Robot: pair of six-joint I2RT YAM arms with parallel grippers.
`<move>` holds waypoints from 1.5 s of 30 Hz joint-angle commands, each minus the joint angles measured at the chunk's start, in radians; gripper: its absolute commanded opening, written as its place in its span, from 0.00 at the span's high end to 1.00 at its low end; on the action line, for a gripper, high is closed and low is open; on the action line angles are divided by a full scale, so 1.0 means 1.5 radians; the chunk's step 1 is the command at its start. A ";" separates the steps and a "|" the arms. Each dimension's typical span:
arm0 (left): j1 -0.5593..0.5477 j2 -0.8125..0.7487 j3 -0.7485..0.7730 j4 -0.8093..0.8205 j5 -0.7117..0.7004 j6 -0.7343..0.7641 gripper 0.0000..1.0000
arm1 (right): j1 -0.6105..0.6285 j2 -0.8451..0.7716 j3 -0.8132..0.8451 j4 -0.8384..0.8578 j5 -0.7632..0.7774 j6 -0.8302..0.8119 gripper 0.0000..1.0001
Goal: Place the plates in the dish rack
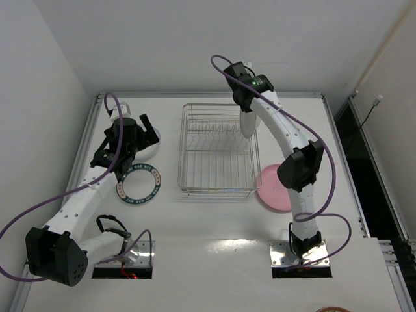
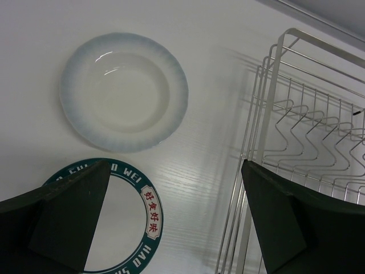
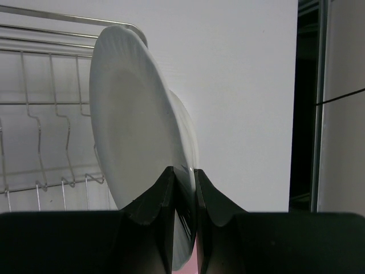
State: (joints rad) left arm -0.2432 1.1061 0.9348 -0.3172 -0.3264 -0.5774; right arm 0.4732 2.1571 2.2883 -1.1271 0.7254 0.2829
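Pinched at the rim in right gripper point(image 3: 183, 171), jaws nearly closed: white plate point(image 3: 137, 131), on edge over far right side of dish rack point(image 1: 220, 104). Spread wide and empty above lettered plate point(image 2: 149, 212), left of rack: left gripper point(image 2: 175, 171). Risks: slipping from so thin a rim pinch; snagging the side wire if lowered off-slot. Smooth white tabletop point(image 1: 214, 227), white walls.

I'm looking at a white tabletop point(image 1: 214, 221) with a faint wood grain, boxed in by a plain white back wall point(image 1: 195, 39) and a left wall point(image 1: 32, 97). A metal rail point(image 1: 342, 156) runs along the tabletop's right edge, and just beyond it lies a dark gap point(image 1: 374, 175). A thin black cable with a white plug point(image 1: 377, 99) hangs against the right wall. At the bottom edge a round, brownish-rimmed thing point(image 1: 335, 309) peeks in; I cannot tell what it is.
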 commanded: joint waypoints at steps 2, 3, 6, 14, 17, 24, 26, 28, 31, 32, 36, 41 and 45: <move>-0.007 -0.008 0.025 0.005 -0.005 0.000 0.00 | 0.003 -0.067 0.017 0.051 -0.026 0.005 1.00; -0.007 -0.008 0.025 0.005 -0.005 0.000 0.00 | 0.003 -0.058 0.017 0.051 -0.035 0.012 1.00; -0.007 -0.008 0.025 0.005 -0.005 0.000 0.00 | 0.003 -0.038 0.011 0.045 -0.035 0.012 1.00; -0.007 -0.008 0.025 0.005 -0.005 0.007 0.00 | 0.009 -0.021 -0.059 0.062 -0.035 0.018 1.00; -0.007 -0.008 0.031 0.005 -0.011 0.007 0.00 | 0.016 -0.005 -0.067 0.062 -0.035 0.018 1.00; -0.007 -0.008 0.031 -0.001 -0.012 0.007 0.00 | 0.016 0.018 -0.075 0.069 -0.057 0.024 1.00; -0.007 -0.008 0.031 -0.001 -0.012 0.007 0.00 | 0.022 0.026 -0.069 0.069 -0.071 0.024 1.00; -0.007 -0.008 0.031 -0.001 -0.012 0.007 0.00 | 0.022 0.041 -0.069 0.069 -0.079 0.024 1.00; -0.007 -0.008 0.031 -0.001 -0.012 0.007 0.00 | 0.022 0.056 -0.069 0.063 -0.085 0.024 1.00; -0.007 -0.008 0.031 -0.001 -0.012 0.007 0.00 | 0.022 0.056 -0.069 0.063 -0.085 0.031 1.00; -0.007 -0.008 0.031 -0.001 -0.012 0.007 0.00 | 0.029 0.056 -0.106 0.071 -0.120 0.038 1.00; -0.007 -0.008 0.031 -0.001 -0.012 0.007 0.00 | 0.035 0.073 -0.115 0.071 -0.155 0.046 1.00; -0.007 -0.008 0.031 -0.001 -0.018 0.007 0.00 | 0.035 0.086 -0.137 0.084 -0.198 0.046 1.00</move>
State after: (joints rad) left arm -0.2436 1.1061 0.9401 -0.3286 -0.3378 -0.5766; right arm 0.5190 2.1780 2.1593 -1.0336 0.6662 0.2985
